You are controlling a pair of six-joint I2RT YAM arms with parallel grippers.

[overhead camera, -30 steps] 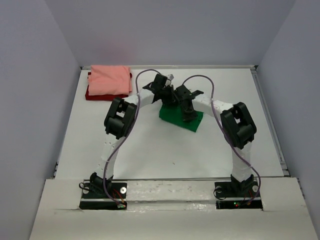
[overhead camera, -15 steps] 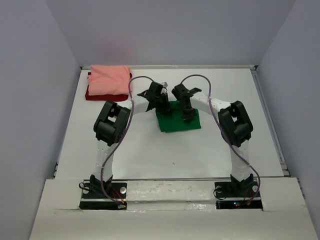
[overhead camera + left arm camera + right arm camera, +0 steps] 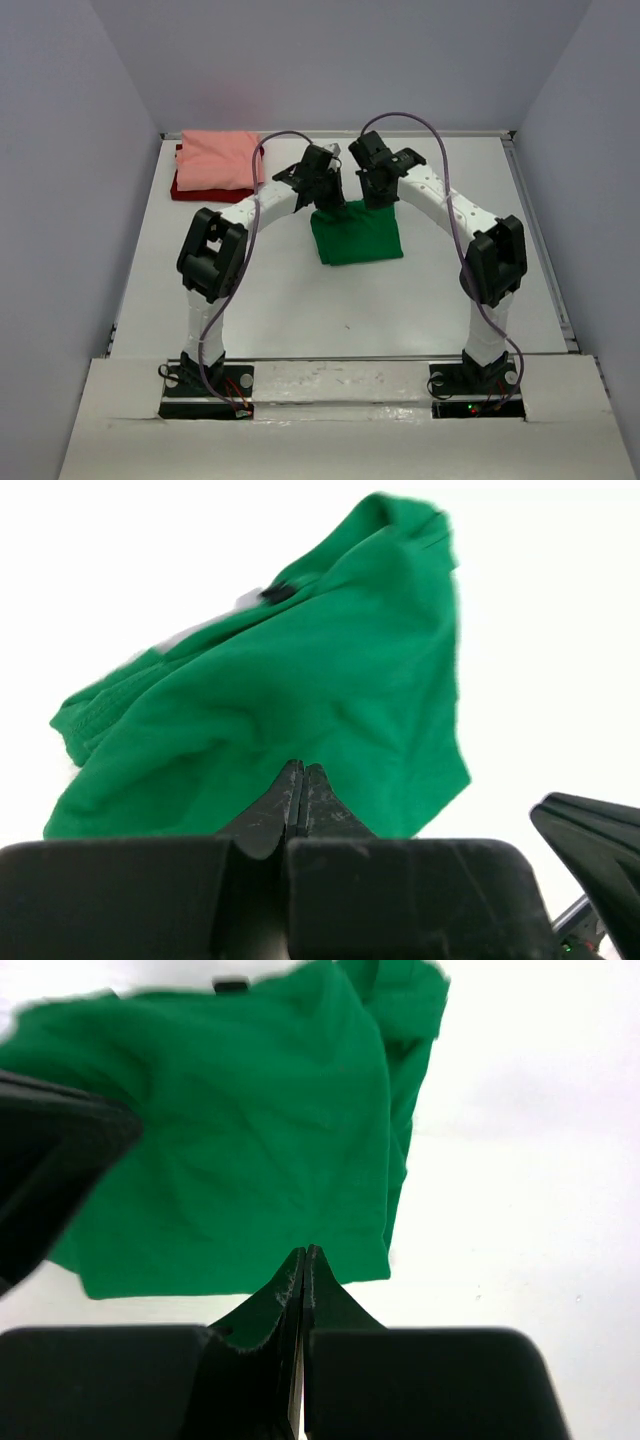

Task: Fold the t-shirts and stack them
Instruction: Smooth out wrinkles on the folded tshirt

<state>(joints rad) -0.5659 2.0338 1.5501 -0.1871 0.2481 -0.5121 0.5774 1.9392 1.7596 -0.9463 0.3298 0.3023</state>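
A bright green t-shirt [image 3: 356,236] lies folded into a rough square in the middle of the table. It fills much of the left wrist view [image 3: 300,680] and the right wrist view [image 3: 230,1140]. My left gripper [image 3: 330,196] [image 3: 300,767] is shut at the shirt's far left edge. My right gripper [image 3: 378,192] [image 3: 305,1250] is shut at its far right edge. No cloth shows between either pair of jaws. A folded salmon pink t-shirt [image 3: 220,160] rests on a dark red t-shirt [image 3: 190,190] in the far left corner.
Grey walls close the table in on the left, back and right. A raised rim [image 3: 540,240] runs along the right side. The two grippers stand close together, and part of the right arm [image 3: 590,830] shows in the left wrist view.
The green shirt has turned from tilted to square and slid a little left. Both shut grippers have moved from over the shirt back to its far edge.
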